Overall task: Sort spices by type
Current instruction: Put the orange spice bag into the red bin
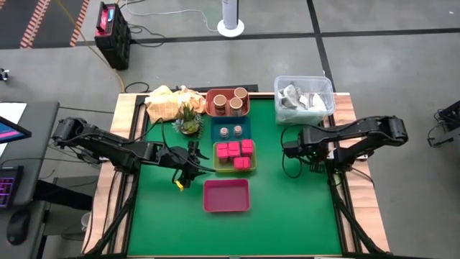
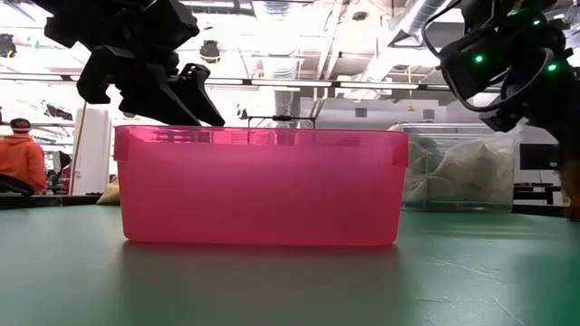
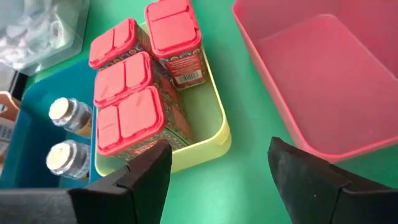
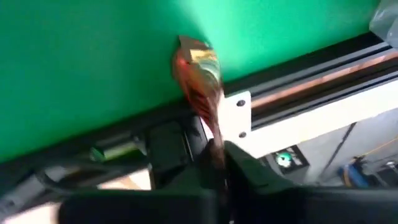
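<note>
Beside green tray [image 1: 235, 171], pink tray [image 1: 226, 196], clear tub [image 1: 304, 98] behind

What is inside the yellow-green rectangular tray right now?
The yellow-green rectangular tray holds four red-lidded square spice tins, three in a row and one beside them. A bare strip of floor shows; whatever lies beneath the tins is hidden.

Left gripper [image 1: 185, 173] extended low over table centre-left, fingers [image 3: 146, 174] parted, holding nothing. Right gripper [image 1: 287, 147] at right side, fingers closed on small red piece [image 4: 198, 78].
</note>
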You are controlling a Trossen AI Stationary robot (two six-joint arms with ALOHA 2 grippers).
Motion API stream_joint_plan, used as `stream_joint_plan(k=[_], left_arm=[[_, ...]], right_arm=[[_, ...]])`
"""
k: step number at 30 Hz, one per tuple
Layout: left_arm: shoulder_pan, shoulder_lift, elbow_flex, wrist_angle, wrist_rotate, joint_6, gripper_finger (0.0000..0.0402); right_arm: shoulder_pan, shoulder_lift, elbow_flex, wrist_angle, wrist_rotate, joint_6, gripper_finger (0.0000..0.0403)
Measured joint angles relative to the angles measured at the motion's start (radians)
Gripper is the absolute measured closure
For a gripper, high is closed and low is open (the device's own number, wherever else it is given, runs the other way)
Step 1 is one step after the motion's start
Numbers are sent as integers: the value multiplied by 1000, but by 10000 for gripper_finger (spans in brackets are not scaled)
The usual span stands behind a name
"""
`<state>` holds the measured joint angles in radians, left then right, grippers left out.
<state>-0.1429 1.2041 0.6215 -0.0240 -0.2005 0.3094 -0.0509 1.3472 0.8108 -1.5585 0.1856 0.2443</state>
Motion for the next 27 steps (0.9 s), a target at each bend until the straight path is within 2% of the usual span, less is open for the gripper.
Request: stream_joint_plan(k=[2,10,14,17,20,27], left_arm=[[0,0,0,-4,0,-13,146],[0,0,0,-18,1,-33,146],[0,-28,0,-70,44,-96,146],[0,-58,15,-125,85,-137,146],[-3,-90,20,-160,100,-161,146],[-34,-128,20,-216,107,-233,146]], right_arm=[[1,0,8,21,-9,28,383],[108,1,187,211,-46,74,389],[211,21,320,260,6,115,390],[296,88,424,262,60,114,390],[356,188,533,271,65,113,390],[423,433,887,210,68,72,390]])
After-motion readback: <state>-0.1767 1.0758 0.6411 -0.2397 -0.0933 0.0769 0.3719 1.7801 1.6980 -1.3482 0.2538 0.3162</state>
